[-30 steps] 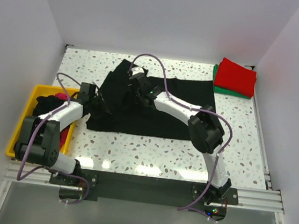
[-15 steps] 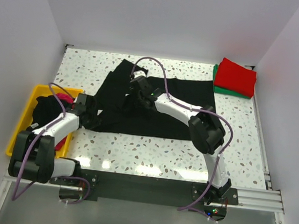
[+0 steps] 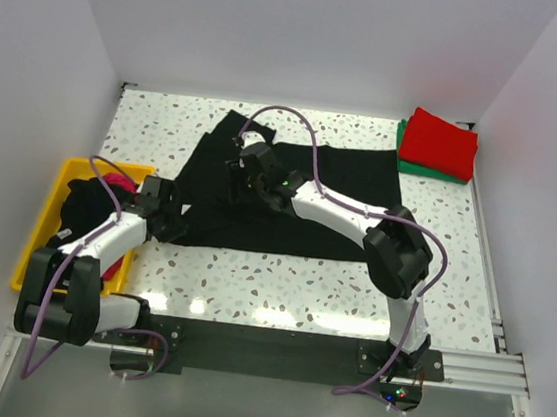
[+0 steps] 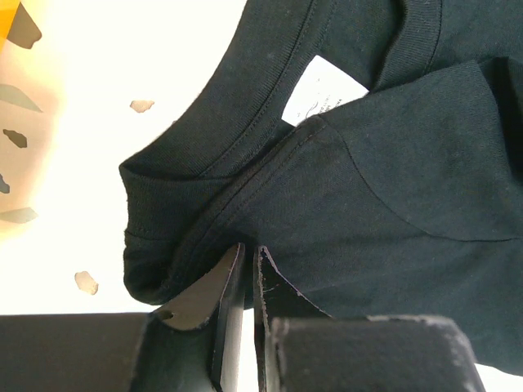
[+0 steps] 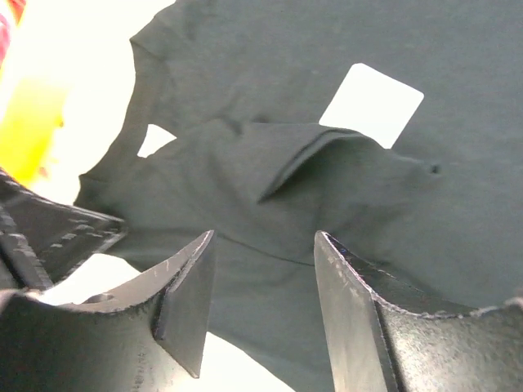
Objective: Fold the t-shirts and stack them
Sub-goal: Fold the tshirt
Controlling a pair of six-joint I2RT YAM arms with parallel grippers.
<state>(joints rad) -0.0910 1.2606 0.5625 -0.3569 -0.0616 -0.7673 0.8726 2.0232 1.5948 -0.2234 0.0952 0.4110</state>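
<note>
Half unfolded on table (image 3: 251, 276): black t-shirt (image 3: 290, 195). Freshly let go by right gripper (image 5: 261, 237), jaws parted above it; freshly pinched at a fold beside collar (image 4: 245, 122) by left gripper (image 4: 249, 249). Handed over, then; likely ready for pulling flat.

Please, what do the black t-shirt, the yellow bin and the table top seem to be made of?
The black t-shirt: soft knitted cloth, probably cotton jersey, matte; it creases and shows stitched seams and a ribbed collar. The yellow bin: apparently moulded plastic, smooth, of even colour. The table top: white, speckled like terrazzo, glossy with reflections; whether stone or laminate, I cannot tell.
</note>
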